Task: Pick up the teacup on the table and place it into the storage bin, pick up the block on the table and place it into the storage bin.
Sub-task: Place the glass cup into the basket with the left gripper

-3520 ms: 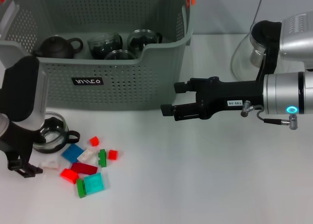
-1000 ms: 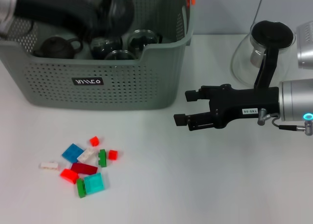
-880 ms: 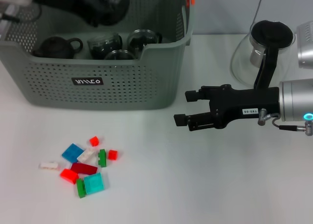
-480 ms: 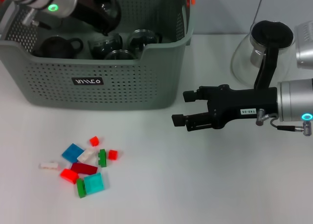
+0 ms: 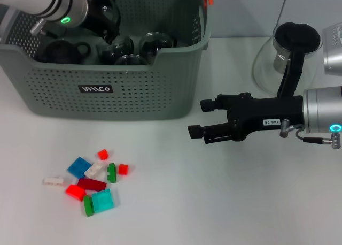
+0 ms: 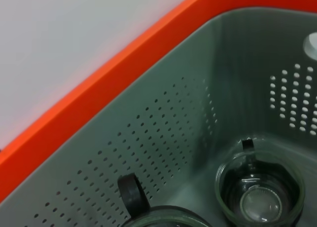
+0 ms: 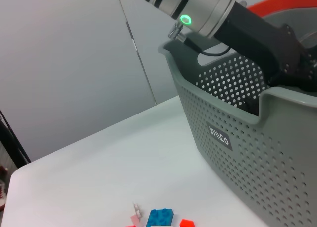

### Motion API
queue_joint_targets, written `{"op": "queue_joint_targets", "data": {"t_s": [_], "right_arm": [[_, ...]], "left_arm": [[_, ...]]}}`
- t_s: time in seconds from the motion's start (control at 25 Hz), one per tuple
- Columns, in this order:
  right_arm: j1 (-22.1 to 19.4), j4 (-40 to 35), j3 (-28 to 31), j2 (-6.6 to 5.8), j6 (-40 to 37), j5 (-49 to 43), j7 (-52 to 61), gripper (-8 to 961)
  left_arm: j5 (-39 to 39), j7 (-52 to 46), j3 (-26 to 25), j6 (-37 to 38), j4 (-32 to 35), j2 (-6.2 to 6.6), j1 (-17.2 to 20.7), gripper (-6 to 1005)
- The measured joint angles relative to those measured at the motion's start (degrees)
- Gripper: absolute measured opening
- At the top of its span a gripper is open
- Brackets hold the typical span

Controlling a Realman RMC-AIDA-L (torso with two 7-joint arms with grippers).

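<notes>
In the head view the left tool (image 5: 104,17) reaches down inside the storage bin (image 5: 115,90), holding a glass teacup (image 5: 107,12) above the dark teapot (image 5: 61,50) and other cups; whether its fingers still pinch the cup cannot be told. The right tool (image 5: 195,119) hovers over the white surface (image 5: 214,202) with fingers spread and nothing between them. The blocks (image 5: 91,178) lie scattered before the bin. The left wrist view shows the bin's perforated wall and a glass cup (image 6: 260,195) on its floor. The right wrist view shows the bin's labelled front, the left arm entering it, and a few blocks.

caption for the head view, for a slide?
Left gripper lowers a teacup into the storage bin; right gripper hovers open.
</notes>
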Motion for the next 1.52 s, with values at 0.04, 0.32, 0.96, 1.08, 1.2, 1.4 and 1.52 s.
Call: {"op": "queue_joint_targets", "data": {"t_s": [0.04,0.32,0.96,1.08,1.2,1.4,1.52], "right_arm": [[0.0,0.0,0.0,0.00,0.0,0.0,0.0,914],[0.1,-0.1,0.0,-0.03,0.0,0.0,0.0,914],[0.0,-0.1,0.0,-0.03,0.0,0.0,0.0,915],[0.0,-0.1,0.0,-0.03,0.0,0.0,0.0,915],[0.0,-0.2,0.0,-0.03,0.0,0.0,0.0,915],[-0.1,-0.2,0.0,-0.03,0.0,0.0,0.0,914],[-0.1,-0.2,0.0,-0.13,0.0,0.0,0.0,914]], "left_arm": [[0.3,0.0,0.0,-0.2,0.0,-0.15,0.0,39],[4.0,-0.1,1.0,-1.0,0.5,-1.90,0.1,40],[4.7,-0.8,1.7,-1.7,0.5,-2.32,0.5,66],[4.7,-0.9,1.7,-1.7,0.5,-2.21,0.5,116],[4.7,-1.0,1.6,-1.5,0.7,-2.08,0.6,191],[4.7,-3.8,1.2,1.9,6.3,-1.76,2.2,376],[4.7,-6.1,1.1,7.4,14.3,-1.81,4.7,525]]}}
